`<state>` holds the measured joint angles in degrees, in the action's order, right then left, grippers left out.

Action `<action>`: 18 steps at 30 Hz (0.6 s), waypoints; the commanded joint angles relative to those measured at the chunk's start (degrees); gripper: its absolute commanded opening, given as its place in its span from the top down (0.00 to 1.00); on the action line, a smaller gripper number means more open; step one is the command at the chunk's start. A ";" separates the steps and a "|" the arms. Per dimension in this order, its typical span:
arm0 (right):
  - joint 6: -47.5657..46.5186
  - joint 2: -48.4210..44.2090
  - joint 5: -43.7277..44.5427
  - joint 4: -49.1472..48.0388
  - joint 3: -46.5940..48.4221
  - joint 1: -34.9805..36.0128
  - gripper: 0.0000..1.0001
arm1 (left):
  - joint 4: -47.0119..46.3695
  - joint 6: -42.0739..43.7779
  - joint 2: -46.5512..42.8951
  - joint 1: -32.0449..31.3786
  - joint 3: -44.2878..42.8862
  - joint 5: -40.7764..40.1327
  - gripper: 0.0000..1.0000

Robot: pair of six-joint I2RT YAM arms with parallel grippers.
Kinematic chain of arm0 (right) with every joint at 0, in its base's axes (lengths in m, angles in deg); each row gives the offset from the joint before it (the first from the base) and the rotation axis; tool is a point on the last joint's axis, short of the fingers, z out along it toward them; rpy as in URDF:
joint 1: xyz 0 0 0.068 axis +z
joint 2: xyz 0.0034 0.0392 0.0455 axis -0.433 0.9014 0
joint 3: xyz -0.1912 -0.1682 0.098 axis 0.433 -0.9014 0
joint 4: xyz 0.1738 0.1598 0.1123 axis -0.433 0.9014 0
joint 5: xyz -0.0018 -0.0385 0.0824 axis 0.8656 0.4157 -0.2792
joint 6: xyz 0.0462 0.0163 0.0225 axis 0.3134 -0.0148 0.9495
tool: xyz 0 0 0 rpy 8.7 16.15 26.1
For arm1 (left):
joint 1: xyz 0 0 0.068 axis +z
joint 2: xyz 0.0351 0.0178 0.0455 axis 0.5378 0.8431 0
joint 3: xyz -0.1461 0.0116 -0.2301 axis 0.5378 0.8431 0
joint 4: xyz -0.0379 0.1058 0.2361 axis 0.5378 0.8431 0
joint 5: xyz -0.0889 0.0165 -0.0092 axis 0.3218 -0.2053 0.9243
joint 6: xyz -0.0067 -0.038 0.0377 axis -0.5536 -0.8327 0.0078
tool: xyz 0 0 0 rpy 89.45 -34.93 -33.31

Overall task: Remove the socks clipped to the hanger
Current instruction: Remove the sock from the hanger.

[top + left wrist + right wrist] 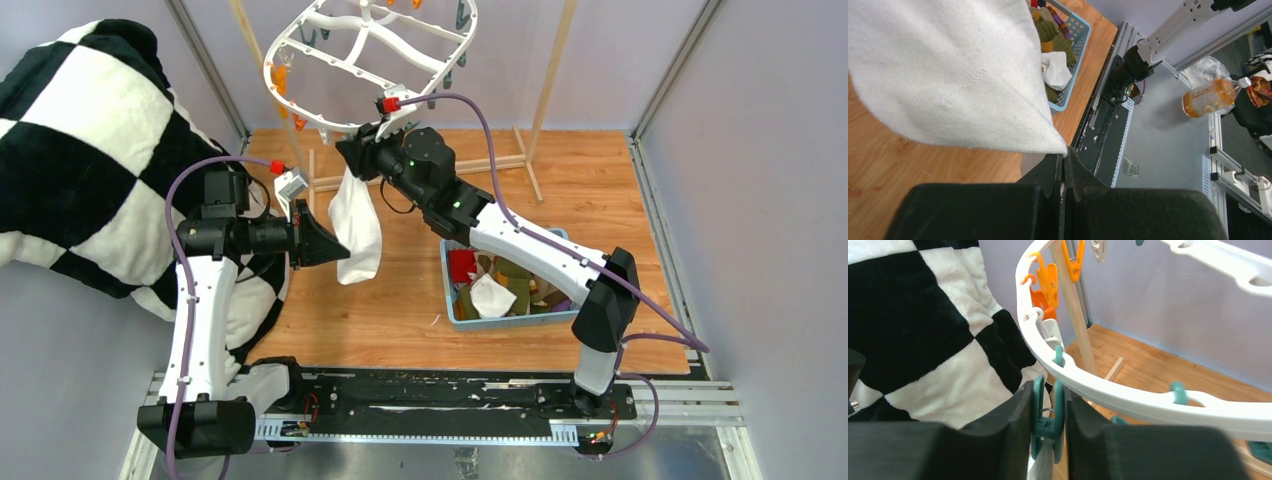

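Observation:
One white sock (358,225) hangs from a teal clip (1059,405) on the near rim of the white oval hanger (270,70). My right gripper (352,155) is at that rim, its fingers pressed on both sides of the teal clip (1048,405), with the sock's top (1040,465) just below it. My left gripper (343,255) is shut on the sock's lower edge; the white fabric (948,75) fills the left wrist view and its corner meets the closed tips (1064,159). Other socks lie in the blue basket (447,290).
The black-and-white checked blanket (80,150) hangs at the left, close behind my left arm. A light wooden rack (520,165) stands behind the hanger. Orange clips (1048,282) hang empty on the rim. The basket (1075,55) sits under my right arm.

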<state>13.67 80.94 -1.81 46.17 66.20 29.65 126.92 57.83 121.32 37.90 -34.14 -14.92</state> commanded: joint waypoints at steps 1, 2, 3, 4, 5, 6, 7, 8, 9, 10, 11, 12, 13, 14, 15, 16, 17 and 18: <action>1.41 0.23 1.31 -2.64 2.00 0.68 0.79 | 0.32 1.41 -1.45 -0.45 0.19 -0.46 1.00; 1.88 0.10 1.10 -3.33 1.81 0.68 0.87 | 0.32 1.55 -1.52 -0.49 0.47 -0.53 1.00; 2.10 -0.01 0.74 -3.80 1.62 0.68 0.92 | 0.32 1.60 -1.61 -0.54 0.78 -0.67 1.00; 2.52 -0.10 0.46 -4.12 1.53 0.60 0.98 | 0.32 1.69 -1.69 -0.51 1.05 -0.85 1.00; 2.99 -0.20 -0.01 -4.40 1.43 0.55 1.00 | 0.27 1.83 -1.81 -0.54 1.22 -0.99 1.00; 3.41 -0.42 -0.69 -4.78 1.21 0.46 1.00 | 0.24 1.92 -1.97 -0.57 1.36 -1.23 1.00; 4.04 -0.62 -1.51 -5.35 0.98 0.27 1.00 | 0.23 1.95 -2.17 -0.47 1.47 -1.42 1.00; 4.86 -0.73 -2.75 -5.82 0.73 -0.02 1.00 | 0.23 1.98 -2.33 -0.49 1.52 -1.62 1.00; 5.80 -0.83 -3.91 -6.10 0.67 -0.35 1.00 | 0.23 2.06 -2.51 -0.53 1.53 -1.93 1.00; 6.63 -0.96 -5.01 -6.27 0.53 -0.63 1.00 | 0.23 2.20 -2.59 -0.55 1.58 -2.06 1.00; 7.34 -1.04 -5.64 -6.28 0.50 -0.89 1.00 | 0.23 2.22 -2.76 -0.49 1.67 -2.37 1.00; 7.91 -1.24 -5.82 -6.25 0.42 -1.01 1.00 | 0.25 2.30 -2.87 -0.53 1.77 -2.63 1.00; 8.43 -1.41 -7.53 -6.12 0.37 -1.19 1.00 | 0.24 2.32 -3.02 -0.48 1.98 -2.96 1.00; 8.95 -1.57 -8.39 -5.96 0.33 -1.37 1.00 | 0.15 2.47 -3.16 -0.52 2.31 -3.35 1.00; 9.25 -1.75 -8.89 -5.67 0.34 -1.45 1.00 | 0.14 2.79 -3.43 -0.52 2.77 -3.86 1.00; 9.62 -2.02 -9.40 -5.43 0.26 -1.72 1.00 | 0.14 3.15 -3.79 -0.54 3.43 -4.46 1.00; 10.01 -2.31 -9.74 -5.37 -0.14 -1.82 1.00 | 0.14 3.41 -4.06 -0.53 4.01 -4.94 1.00; 10.24 -2.54 -10.14 -5.43 -0.55 -1.89 1.00 | 0.14 3.65 -4.26 -0.51 4.28 -5.27 1.00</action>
<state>21.24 80.91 -7.71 42.56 66.18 28.58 126.79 59.51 118.45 37.68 -31.87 -17.98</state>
